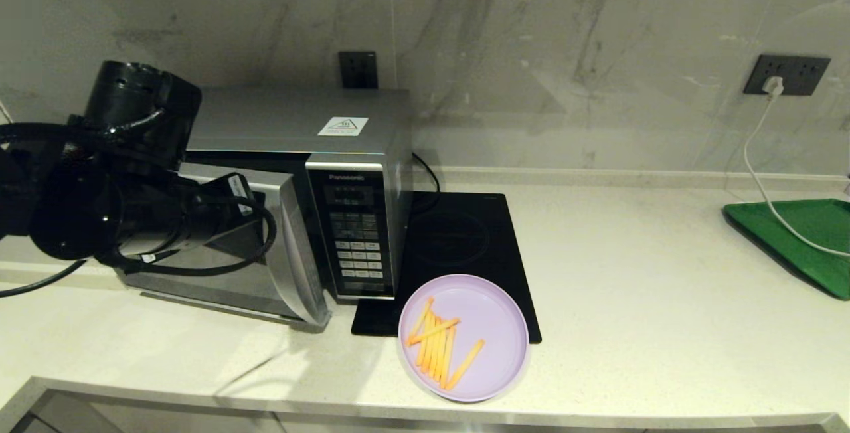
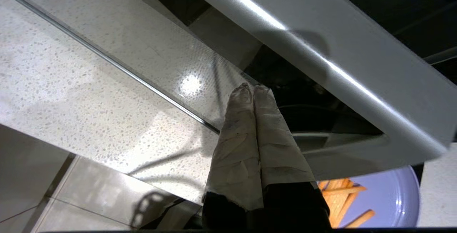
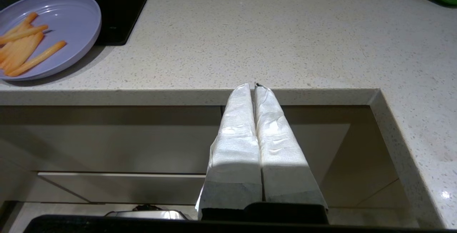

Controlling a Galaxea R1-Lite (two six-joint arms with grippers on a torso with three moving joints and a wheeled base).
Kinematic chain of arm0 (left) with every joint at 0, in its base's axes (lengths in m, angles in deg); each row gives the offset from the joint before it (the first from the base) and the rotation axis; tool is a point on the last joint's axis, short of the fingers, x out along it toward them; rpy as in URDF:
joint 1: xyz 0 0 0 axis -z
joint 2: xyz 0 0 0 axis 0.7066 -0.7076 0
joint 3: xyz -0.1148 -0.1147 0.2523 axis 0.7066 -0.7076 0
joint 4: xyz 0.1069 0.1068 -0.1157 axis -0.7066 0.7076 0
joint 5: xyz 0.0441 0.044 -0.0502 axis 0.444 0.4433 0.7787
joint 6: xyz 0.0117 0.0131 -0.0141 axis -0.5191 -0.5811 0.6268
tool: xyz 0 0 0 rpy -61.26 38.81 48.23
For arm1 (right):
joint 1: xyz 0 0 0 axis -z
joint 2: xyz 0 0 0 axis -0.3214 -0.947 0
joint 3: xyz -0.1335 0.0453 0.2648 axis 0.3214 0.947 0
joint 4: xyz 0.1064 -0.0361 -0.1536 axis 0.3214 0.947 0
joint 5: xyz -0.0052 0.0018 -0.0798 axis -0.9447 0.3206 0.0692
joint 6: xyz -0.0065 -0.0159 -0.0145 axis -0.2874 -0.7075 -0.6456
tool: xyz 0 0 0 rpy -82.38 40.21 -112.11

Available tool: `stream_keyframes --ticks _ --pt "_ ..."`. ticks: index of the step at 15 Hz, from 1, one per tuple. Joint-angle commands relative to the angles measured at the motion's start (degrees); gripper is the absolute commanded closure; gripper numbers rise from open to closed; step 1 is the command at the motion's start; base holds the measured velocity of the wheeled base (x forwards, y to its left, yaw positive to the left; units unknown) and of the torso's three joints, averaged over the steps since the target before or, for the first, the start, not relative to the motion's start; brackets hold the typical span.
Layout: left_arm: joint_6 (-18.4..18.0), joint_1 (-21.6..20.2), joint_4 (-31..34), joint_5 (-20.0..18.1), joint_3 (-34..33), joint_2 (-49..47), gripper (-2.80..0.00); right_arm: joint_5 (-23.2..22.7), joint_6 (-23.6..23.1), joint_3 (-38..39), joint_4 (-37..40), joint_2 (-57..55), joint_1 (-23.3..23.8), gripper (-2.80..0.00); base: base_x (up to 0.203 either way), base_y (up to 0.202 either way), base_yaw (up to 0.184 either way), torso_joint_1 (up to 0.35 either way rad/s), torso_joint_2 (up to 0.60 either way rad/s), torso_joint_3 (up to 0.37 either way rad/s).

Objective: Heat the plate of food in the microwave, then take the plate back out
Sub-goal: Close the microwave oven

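Note:
The silver-grey microwave (image 1: 292, 129) stands at the back left of the counter, its door (image 1: 293, 267) swung partly outward. My left arm (image 1: 133, 214) reaches across the door. The left gripper (image 2: 253, 87) is shut and empty, its wrapped tips against the door's reflective glass (image 2: 200, 68). The lilac plate of food (image 1: 488, 327) rests near the counter's front edge, half on the hob, with orange-yellow fries (image 1: 438, 346) on it. It also shows in both wrist views as the plate (image 2: 392, 197) (image 3: 68, 15). My right gripper (image 3: 254, 85) hangs shut and empty just past the counter's front edge, out of the head view.
A flat black induction hob (image 1: 465, 240) lies right of the microwave. A green tray (image 1: 807, 234) sits at the far right, with a white cable (image 1: 757, 174) running onto it from a wall socket. The counter's front edge (image 3: 178, 97) sits lower than the right gripper.

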Motion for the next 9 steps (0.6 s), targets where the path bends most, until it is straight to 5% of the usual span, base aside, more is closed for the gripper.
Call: stream_keyframes --ticks 1,9 --pt "0.2 0.5 -0.9 0.1 0.0 0.7 0.0 0.0 0.0 0.0 0.1 0.0 0.0 0.0 0.0 0.0 0.0 0.0 0.0 0.0" --pt "-3.0 4.0 -7.2 -2.1 0.6 -1.3 0.0 0.0 0.0 0.0 0.1 -0.1 0.0 0.0 0.0 0.0 0.0 0.0 0.0 0.0"
